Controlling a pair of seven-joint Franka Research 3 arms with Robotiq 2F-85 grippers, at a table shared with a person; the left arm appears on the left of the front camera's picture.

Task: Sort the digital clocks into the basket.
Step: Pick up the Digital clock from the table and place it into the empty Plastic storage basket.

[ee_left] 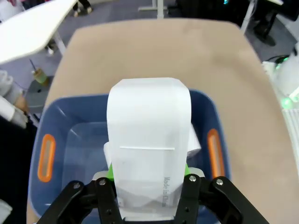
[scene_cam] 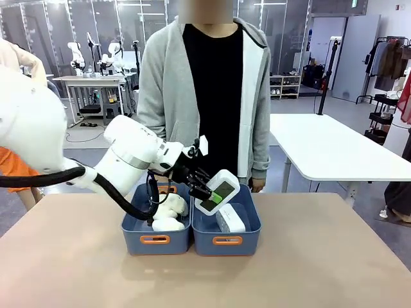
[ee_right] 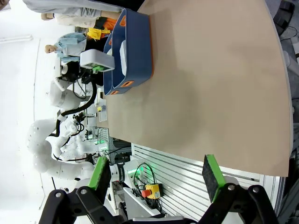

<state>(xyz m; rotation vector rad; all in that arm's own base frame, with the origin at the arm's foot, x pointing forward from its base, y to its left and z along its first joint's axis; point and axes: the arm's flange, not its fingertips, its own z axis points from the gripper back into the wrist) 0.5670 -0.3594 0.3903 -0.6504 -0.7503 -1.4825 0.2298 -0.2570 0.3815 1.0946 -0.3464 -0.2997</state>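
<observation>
My left gripper [scene_cam: 210, 194] is shut on a white digital clock [scene_cam: 218, 191] with a dark display, held tilted just above the right-hand blue basket [scene_cam: 226, 240]. A second white clock [scene_cam: 230, 218] lies inside that basket. In the left wrist view the held clock [ee_left: 148, 135] rises between my green pads [ee_left: 110, 173], over the basket [ee_left: 46, 135], and an edge of the other clock [ee_left: 195, 140] shows beneath it. My right gripper [ee_right: 156, 177] stands open and empty off the table's edge, far from the basket [ee_right: 138, 46].
A second blue bin [scene_cam: 154, 240] touches the basket's left side and holds cream plush toys [scene_cam: 168, 212]. A person [scene_cam: 205, 96] stands close behind both bins at the far edge. The tan tabletop [scene_cam: 321, 256] lies bare in front and to the sides.
</observation>
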